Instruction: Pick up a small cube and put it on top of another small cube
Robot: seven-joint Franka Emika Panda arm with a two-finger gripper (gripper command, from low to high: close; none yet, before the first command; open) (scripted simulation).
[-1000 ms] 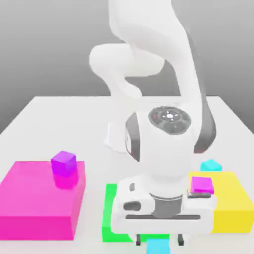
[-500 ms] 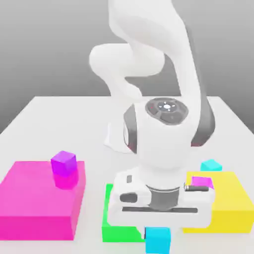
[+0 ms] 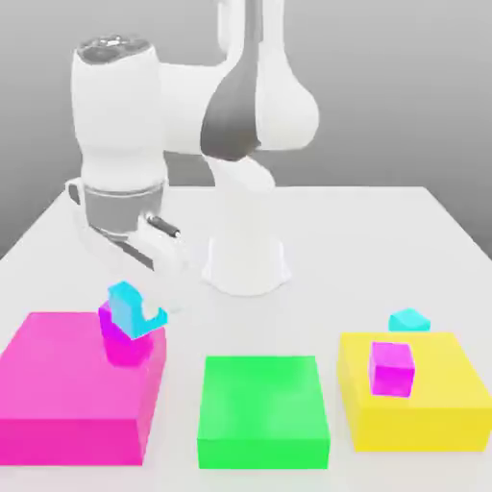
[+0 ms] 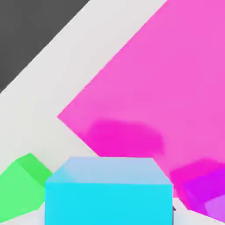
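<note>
My gripper [image 3: 135, 313] is shut on a small cyan cube [image 3: 125, 306], which hangs tilted in the exterior view. Right under it, partly covered by it, a small magenta cube [image 3: 119, 342] sits on the large flat pink block [image 3: 67, 394] at the exterior view's left. I cannot tell whether the two cubes touch. In the hand view the held cyan cube [image 4: 107, 191] is close up, with the pink block [image 4: 176, 79] beyond it and the magenta cube [image 4: 206, 189] at its side.
A flat green block [image 3: 258, 408] lies at the front middle, and its corner [image 4: 19, 182] appears in the hand view. A yellow block [image 3: 432, 404] at the exterior view's right carries a second magenta cube [image 3: 392, 367]. A second cyan cube [image 3: 408, 320] sits behind it. The arm's base [image 3: 248, 259] stands mid-table.
The gripper shut on the cyan cube in front of the green block. The arm then lifted it and swung to the exterior view's left, over the magenta cube on the pink block.
</note>
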